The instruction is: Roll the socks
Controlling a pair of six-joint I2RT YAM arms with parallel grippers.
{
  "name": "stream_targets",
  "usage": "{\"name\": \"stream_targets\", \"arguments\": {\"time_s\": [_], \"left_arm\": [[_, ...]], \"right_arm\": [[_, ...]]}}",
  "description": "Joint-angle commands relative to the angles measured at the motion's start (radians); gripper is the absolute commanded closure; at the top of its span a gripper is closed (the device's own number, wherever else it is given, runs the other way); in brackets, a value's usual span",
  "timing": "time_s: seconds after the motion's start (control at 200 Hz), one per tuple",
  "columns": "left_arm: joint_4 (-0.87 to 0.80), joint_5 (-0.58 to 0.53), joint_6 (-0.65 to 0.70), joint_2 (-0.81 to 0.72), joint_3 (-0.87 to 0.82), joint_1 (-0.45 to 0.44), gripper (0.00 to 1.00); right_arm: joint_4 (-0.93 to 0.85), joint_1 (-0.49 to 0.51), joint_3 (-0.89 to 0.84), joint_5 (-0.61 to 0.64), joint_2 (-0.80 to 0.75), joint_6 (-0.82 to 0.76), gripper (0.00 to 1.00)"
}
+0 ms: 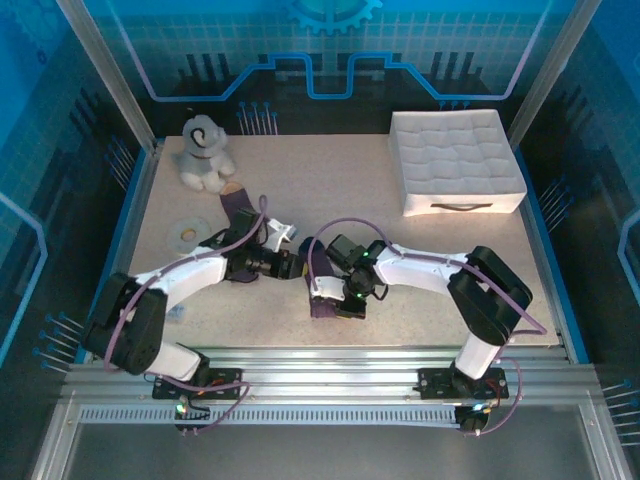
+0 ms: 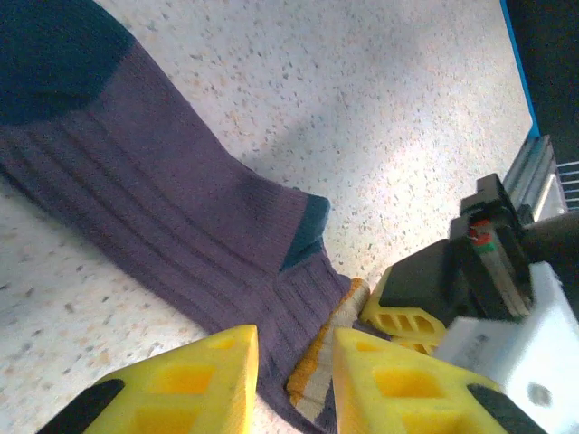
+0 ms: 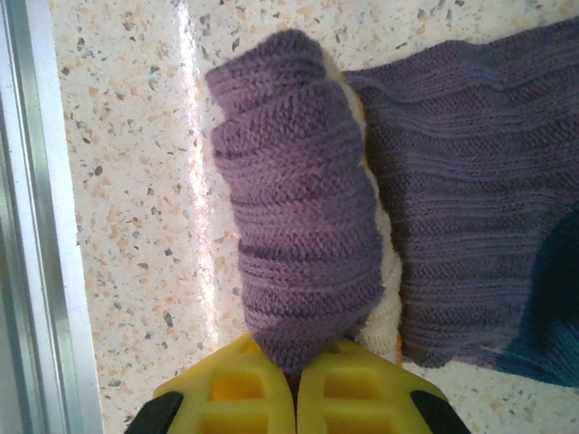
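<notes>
On the table [image 1: 330, 180], right claw [image 3: 294, 366] pinches the rolled socks [image 3: 298, 235]; left claw [image 2: 294, 348] stands narrowly parted.

I'm seeing the purple socks [image 3: 303, 235] lying together, one end sitting rolled beside the flat navy-heeled sock [image 2: 154, 226].

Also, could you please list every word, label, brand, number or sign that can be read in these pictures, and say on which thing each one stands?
No text can be read in any view.
On the white quilted fabric box: no label visible.
On the dark purple knitted socks: no brand or size mark visible.
On the blue back panel: only line patterns and a gear shape, no letters.
On the flat white ring-shaped disc: too small to tell.
</notes>
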Motion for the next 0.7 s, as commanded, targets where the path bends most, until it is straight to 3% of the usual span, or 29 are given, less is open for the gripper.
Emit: {"name": "stream_targets", "arguments": {"time_s": [0.0, 0.205, 0.33, 0.54, 0.695], "left_arm": [[0.012, -0.091, 0.051, -0.145, -0.046, 0.002, 0.75], [-0.089, -0.177, 0.327, -0.395, -0.063, -0.021, 0.74], [-0.138, -0.247, 0.543, -0.479, -0.084, -0.106, 0.74], [-0.113, -0.529, 0.775, -0.530, -0.175, -0.374, 0.70], [-0.084, -0.758, 0.863, -0.440, -0.187, -0.570, 0.67]], "right_arm": [[-0.128, -0.022, 0.015, -0.066, 0.064, 0.024, 1.00], [-0.210, -0.080, 0.101, -0.164, 0.141, 0.041, 1.00], [-0.281, -0.104, 0.173, -0.194, 0.219, 0.055, 1.00], [-0.381, -0.123, 0.286, -0.190, 0.328, 0.099, 1.00], [-0.425, -0.133, 0.330, -0.194, 0.363, 0.113, 1.00]]}}
